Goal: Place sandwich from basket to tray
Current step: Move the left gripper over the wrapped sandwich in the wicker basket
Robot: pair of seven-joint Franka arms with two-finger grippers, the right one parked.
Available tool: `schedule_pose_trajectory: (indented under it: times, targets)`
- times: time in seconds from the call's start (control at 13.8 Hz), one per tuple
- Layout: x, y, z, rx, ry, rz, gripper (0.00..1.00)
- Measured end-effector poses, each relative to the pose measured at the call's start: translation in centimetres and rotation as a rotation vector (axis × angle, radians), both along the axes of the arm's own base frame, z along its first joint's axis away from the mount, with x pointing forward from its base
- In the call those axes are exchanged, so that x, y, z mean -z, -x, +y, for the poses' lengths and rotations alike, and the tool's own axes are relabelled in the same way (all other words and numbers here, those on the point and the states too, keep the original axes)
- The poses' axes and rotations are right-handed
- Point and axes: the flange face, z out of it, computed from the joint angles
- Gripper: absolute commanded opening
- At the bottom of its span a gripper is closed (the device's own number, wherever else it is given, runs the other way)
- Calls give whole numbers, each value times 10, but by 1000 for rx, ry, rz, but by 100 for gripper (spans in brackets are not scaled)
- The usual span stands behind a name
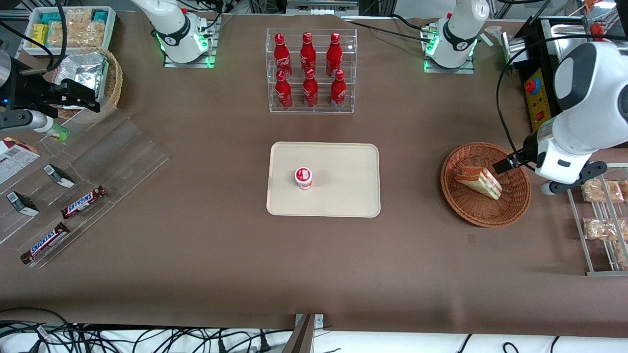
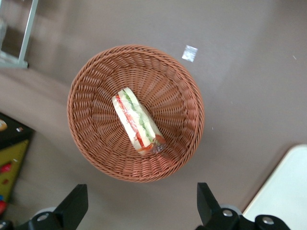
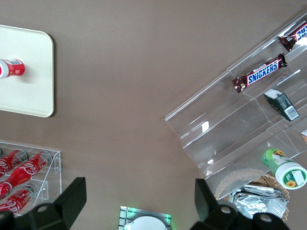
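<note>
Nearest me the basket (image 1: pixel 485 185) holds the sandwich (image 1: pixel 478 182), its long edge slanting across the weave, while the end effector (image 2: pixel 141 208) hangs above the basket, fingers (image 2: pixel 74 205) spread wide and empty, the tray (image 1: pixel 324 179) well apart from the basket.

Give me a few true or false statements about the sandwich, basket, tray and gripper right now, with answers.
1. The sandwich lies in the basket. True.
2. The tray holds nothing. False: a small red-and-white cup stands on it.
3. The gripper is open above the basket's edge, holding nothing. True.
4. The rack holds four red bottles. False: it holds six.
</note>
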Motion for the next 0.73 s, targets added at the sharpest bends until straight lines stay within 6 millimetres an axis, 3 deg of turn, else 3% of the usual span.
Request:
schedule_pose_trajectory:
  times: [0.44,0.73]
  targets:
    - [74,16,3,-249,-67,-64,100]
    - [111,29,9,-315,-64,-112,100]
